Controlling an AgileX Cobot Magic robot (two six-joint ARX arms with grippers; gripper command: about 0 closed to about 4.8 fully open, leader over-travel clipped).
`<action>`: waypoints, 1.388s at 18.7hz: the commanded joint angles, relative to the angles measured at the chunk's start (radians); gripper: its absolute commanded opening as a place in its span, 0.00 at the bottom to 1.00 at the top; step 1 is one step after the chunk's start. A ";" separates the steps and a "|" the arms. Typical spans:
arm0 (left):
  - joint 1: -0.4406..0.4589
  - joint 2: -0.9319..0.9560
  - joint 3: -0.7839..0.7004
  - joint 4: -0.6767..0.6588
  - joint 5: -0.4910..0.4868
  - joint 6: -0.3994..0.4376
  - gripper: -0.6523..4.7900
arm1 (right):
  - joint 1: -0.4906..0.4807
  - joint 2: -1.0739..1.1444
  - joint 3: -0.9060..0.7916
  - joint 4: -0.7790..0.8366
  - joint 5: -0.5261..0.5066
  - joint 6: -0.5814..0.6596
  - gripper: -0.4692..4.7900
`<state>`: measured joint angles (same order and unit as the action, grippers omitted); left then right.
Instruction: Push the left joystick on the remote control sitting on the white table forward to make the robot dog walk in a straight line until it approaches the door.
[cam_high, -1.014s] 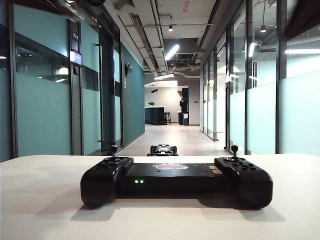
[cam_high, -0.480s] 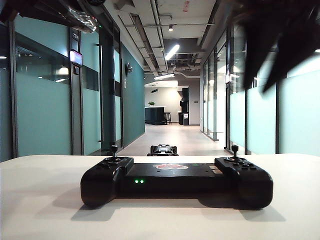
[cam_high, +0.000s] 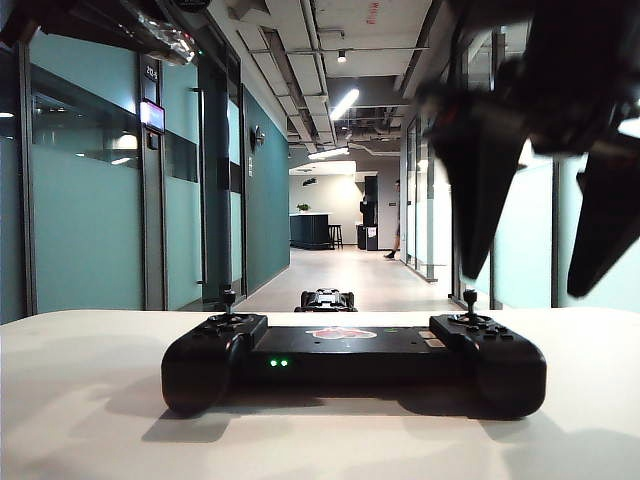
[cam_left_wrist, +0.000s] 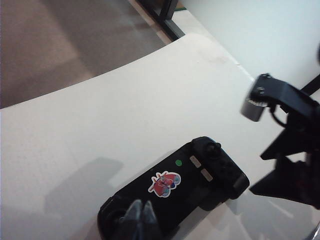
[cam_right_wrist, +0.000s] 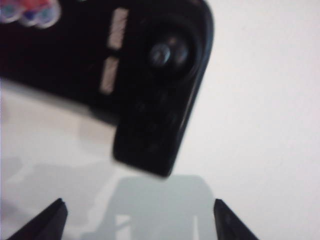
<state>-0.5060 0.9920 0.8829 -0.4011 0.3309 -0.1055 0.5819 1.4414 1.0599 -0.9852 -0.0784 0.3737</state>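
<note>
- Plainly, the remote control (cam_high: 353, 367) lies flat on the white table (cam_high: 90, 400), its two green lights facing the exterior camera, and the robot dog (cam_high: 327, 299) sits on the corridor floor beyond the table's far edge.
- The left joystick (cam_high: 228, 298) stands upright and untouched in the exterior view; no finger is on it.
- The right gripper (cam_high: 545, 235) hangs above the controller's right end with its jaws spread wide and nothing between them; in the right wrist view its fingertips (cam_right_wrist: 52, 217) frame bare table near that end.
- The left gripper (cam_left_wrist: 141, 219) has its fingers pressed together, empty, high above the table.
- To do the step well, the right arm would likely steady the body while the left tip nudges the stick straight ahead, with no sideways drift.
- From the left wrist view the left stick is hidden behind the fingers; the right wrist picture is blurred, and the door cannot be picked out.
</note>
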 joint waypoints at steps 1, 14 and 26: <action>-0.001 -0.001 0.002 0.014 0.008 0.004 0.11 | 0.002 0.026 0.002 0.039 0.017 0.000 0.85; -0.001 -0.001 0.002 0.014 0.014 0.004 0.11 | 0.007 0.095 -0.048 0.135 0.024 -0.004 0.84; -0.001 -0.001 0.002 0.014 0.015 0.004 0.11 | 0.009 0.138 -0.054 0.172 0.016 -0.007 0.85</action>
<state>-0.5060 0.9928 0.8829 -0.4007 0.3397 -0.1055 0.5884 1.5768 1.0046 -0.8261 -0.0608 0.3695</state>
